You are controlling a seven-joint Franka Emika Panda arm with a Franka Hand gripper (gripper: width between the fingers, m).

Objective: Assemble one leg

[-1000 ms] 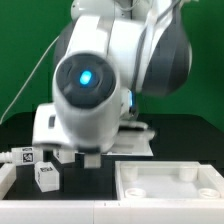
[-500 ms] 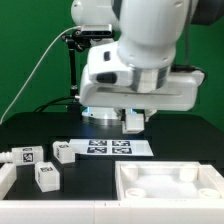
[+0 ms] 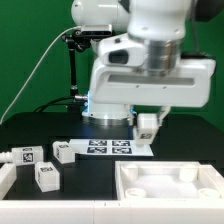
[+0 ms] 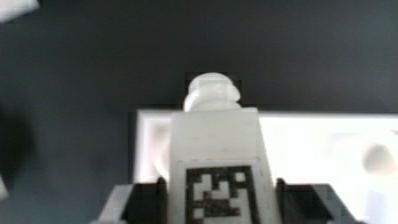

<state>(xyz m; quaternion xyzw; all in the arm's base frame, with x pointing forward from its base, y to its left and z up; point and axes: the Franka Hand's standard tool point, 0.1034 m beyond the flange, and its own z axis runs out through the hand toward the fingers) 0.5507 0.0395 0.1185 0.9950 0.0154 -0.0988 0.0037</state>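
Observation:
My gripper (image 3: 148, 123) is shut on a white leg (image 3: 147, 129) and holds it in the air above the left side of the white tabletop part. In the wrist view the leg (image 4: 214, 150) runs out from between my jaws, with a marker tag on its face and a rounded screw tip (image 4: 210, 90) at its far end. My gripper (image 4: 214, 206) clamps it from both sides. Below the leg lies the white tabletop part (image 4: 338, 135), which also shows at the front right in the exterior view (image 3: 170, 185).
Three more white tagged legs lie on the black table at the exterior view's left (image 3: 22, 155), (image 3: 45, 175), (image 3: 63, 151). A white part edge (image 3: 6, 180) sits at the front left corner. A black stand (image 3: 72, 70) rises at the back.
The arm has lifted from low over the left legs and swung to the exterior view's right, carrying the leg up to above the white tabletop part's left side.

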